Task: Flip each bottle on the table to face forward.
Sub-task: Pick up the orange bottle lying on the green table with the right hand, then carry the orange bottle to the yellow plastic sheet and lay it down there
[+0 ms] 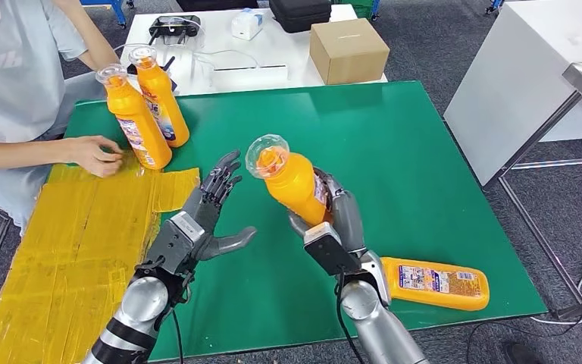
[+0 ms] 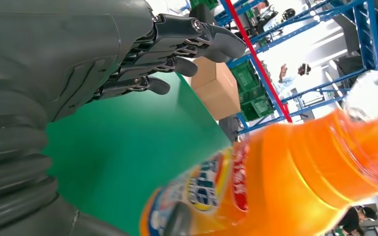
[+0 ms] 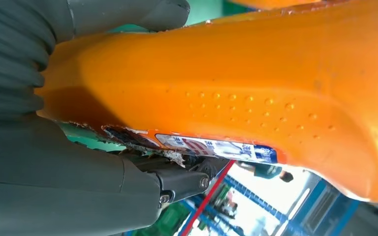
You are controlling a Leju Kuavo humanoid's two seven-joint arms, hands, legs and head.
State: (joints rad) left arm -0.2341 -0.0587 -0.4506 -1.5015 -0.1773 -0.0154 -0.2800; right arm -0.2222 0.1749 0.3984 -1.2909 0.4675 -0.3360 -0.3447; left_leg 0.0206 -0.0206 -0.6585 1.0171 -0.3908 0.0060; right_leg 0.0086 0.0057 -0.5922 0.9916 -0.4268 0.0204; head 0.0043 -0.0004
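Four orange bottles are distributed over a green table [image 1: 424,152], which is flanked on its left part by a sheet of yellow taped cardboard [image 1: 68,243]. Behind the green table a white table [image 1: 220,45] is seen, on which a cardboard box [image 1: 348,50], a black case [image 1: 300,14] and a small white box [image 1: 246,24] are placed. A person [image 1: 15,68] is seated at the left edge, with one hand [image 1: 91,155] laid on the yellow sheet beside the nearest standing bottle.

Two bottles are stood upright near the far left corner: the nearer standing bottle [image 1: 135,120] and the farther standing bottle [image 1: 164,97], set just beside each other, both with clear caps. A lying bottle [image 1: 433,283] is shown on its side near the front right edge, label upward, just beside the right forearm.

The held bottle [image 1: 294,182] is gripped around its lower body by the right hand [image 1: 339,220] and is raised above the table, tilted with its clear cap toward the left. In the right wrist view the orange body [image 3: 236,88] is seen pressed between thumb and fingers.

The left hand [image 1: 208,212] is held open beside it, fingers [image 2: 177,49] spread, nothing grasped, apart from the bottle.
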